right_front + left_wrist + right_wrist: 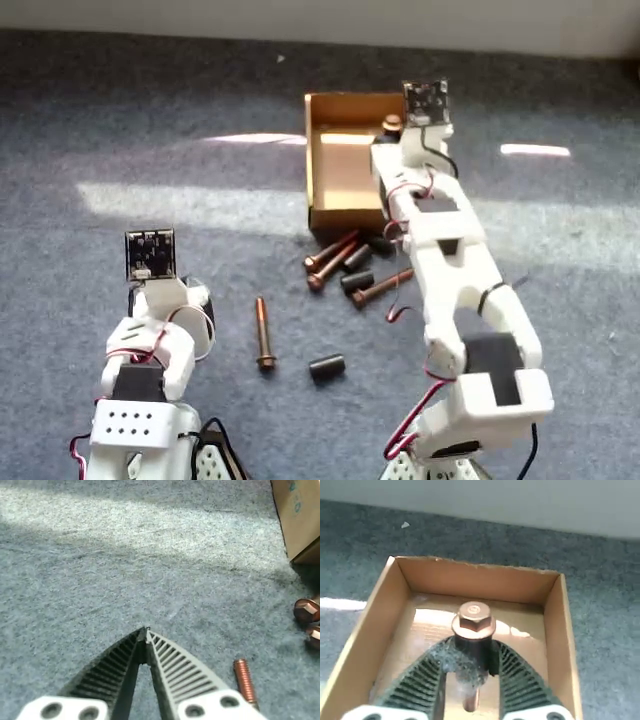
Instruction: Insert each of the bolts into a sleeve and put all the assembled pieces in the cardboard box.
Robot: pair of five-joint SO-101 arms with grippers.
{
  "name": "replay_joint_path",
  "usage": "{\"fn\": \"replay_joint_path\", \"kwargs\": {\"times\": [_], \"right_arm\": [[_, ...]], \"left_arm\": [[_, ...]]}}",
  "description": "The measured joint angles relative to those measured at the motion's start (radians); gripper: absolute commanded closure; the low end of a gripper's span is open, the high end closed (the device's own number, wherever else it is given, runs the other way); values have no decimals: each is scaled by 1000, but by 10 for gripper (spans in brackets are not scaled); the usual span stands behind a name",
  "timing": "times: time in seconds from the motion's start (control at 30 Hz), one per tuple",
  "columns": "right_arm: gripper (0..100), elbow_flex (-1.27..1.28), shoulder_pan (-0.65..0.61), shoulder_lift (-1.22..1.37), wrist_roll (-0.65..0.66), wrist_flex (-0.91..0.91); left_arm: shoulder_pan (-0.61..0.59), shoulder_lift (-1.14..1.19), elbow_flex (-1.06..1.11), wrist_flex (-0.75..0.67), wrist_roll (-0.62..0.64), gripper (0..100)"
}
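Your right claw (pixel 471 647) hangs over the open cardboard box (pixel 475 582), clamped on a copper bolt (pixel 473 620) held head-up above the box floor. I judge you are at the drop-off step. The next move calls for lowering a little inside the box walls and spreading the fingers so the piece lands flat, not on the rim.

Your left claw (pixel 145 632) is pinched to a point with nothing in it, well apart from the box. A lone bolt (pixel 263 333) and a lone sleeve (pixel 326 368) lie on the tabletop near it. More bolts (pixel 330 250) and black sleeves (pixel 357 282) are heaped just in front of the box.

A black sleeve covers the upper shank of the held bolt. From above, the right arm hides the box's right side and part of the heap, so the counts are uncertain.
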Motion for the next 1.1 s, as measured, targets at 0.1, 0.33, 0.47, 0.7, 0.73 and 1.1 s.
{"fn": "replay_joint_path", "kwargs": {"times": [0.1,0.33,0.47,0.7,0.73,1.1], "right_arm": [[988,-54,0,81,0,9],[891,-129,0,146,0,117],[871,-137,0,144,0,170],[871,-157,0,143,0,222],[871,-158,0,143,0,244],[871,-160,-2,-176,0,727]], "left_arm": [[0,0,0,0,0,995],[0,0,0,0,0,995],[0,0,0,0,0,995],[0,0,0,0,0,995],[0,0,0,0,0,995],[0,0,0,0,0,995]]}}
